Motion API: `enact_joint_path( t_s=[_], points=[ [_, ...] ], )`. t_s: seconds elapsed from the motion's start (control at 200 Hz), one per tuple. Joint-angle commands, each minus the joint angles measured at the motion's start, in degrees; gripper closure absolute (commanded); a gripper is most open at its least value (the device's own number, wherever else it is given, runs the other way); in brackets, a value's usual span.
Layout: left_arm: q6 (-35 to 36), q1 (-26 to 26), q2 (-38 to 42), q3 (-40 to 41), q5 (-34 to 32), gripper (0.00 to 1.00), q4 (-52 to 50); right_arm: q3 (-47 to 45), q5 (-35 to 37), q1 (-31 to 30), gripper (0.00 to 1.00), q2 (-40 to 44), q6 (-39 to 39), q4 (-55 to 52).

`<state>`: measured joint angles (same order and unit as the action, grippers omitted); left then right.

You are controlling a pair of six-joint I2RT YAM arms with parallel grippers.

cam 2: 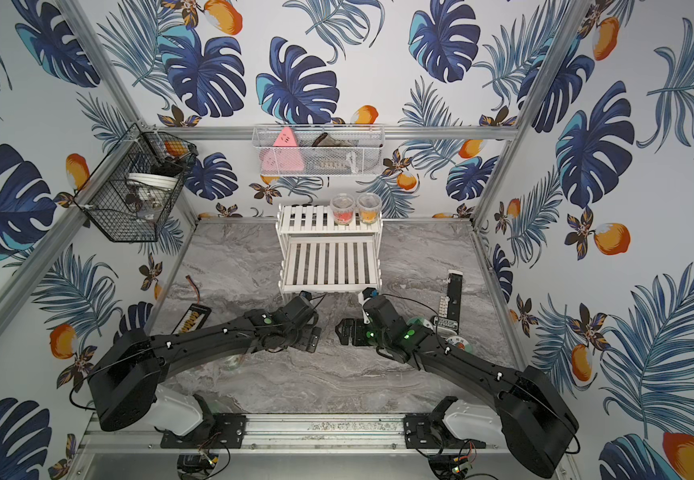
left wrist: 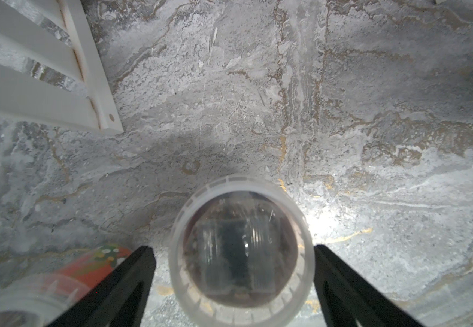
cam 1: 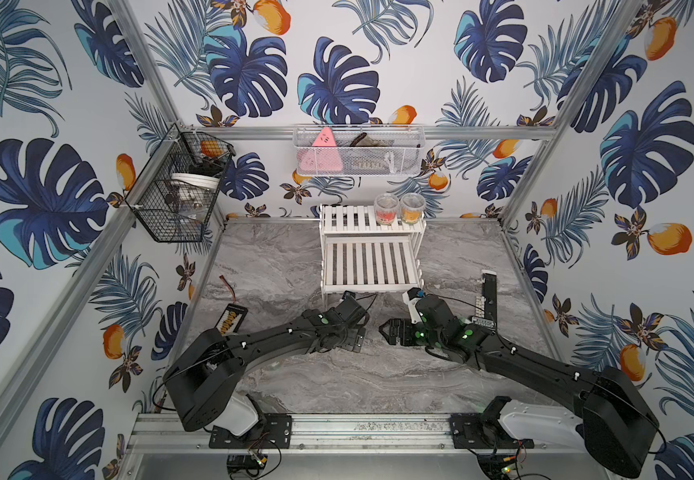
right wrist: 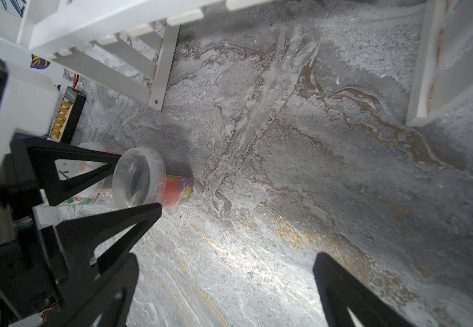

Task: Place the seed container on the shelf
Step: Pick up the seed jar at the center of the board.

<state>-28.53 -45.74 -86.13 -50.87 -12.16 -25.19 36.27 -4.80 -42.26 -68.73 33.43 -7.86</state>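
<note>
A clear seed container (left wrist: pixel 241 249) with a translucent lid and a red printed label (right wrist: pixel 177 188) sits on the marble table. My left gripper (left wrist: pixel 232 247) is open around it, one black finger on each side of the lid with small gaps. The right wrist view shows the same straddle by the left gripper (right wrist: pixel 140 181). In both top views the left wrist hides this container. My right gripper (right wrist: pixel 227 254) is open and empty, facing the left one (cam 1: pixel 391 332). The white two-tier shelf (cam 1: pixel 370 257) stands just behind both grippers. Two seed containers (cam 1: pixel 386 210) (cam 1: pixel 412 208) stand on its upper tier.
Another red-labelled container (left wrist: pixel 88 269) lies beside my left finger. A black connector strip (cam 1: pixel 233 320) lies at the left and a black bar with keys (cam 1: pixel 488 299) at the right. A black wire basket (cam 1: pixel 179 187) and a white mesh basket (cam 1: pixel 358 151) hang on the walls.
</note>
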Motion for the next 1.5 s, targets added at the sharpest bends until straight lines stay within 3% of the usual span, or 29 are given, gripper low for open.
enact_joint_path(
  t_s=[0.0,0.295,0.876,1.491],
  points=[
    [-0.6,-0.1,-0.6,-0.2,0.2,0.09,0.4,0.6,0.0,-0.1,0.0,0.0,-0.4,-0.6],
    [-0.5,-0.1,-0.2,-0.8,0.1,0.16,0.2,0.6,0.7,0.0,0.0,0.6,-0.7,-0.9],
    [-2.3,-0.3,2.5,-1.5,-0.7,0.18,-2.4,2.3,0.7,0.3,0.0,-0.8,-3.0,-2.0],
    [-2.3,-2.2,-6.5,-4.2,-1.0,0.19,0.2,-0.1,2.5,1.2,0.0,5.9,-2.3,-6.2]
  ],
)
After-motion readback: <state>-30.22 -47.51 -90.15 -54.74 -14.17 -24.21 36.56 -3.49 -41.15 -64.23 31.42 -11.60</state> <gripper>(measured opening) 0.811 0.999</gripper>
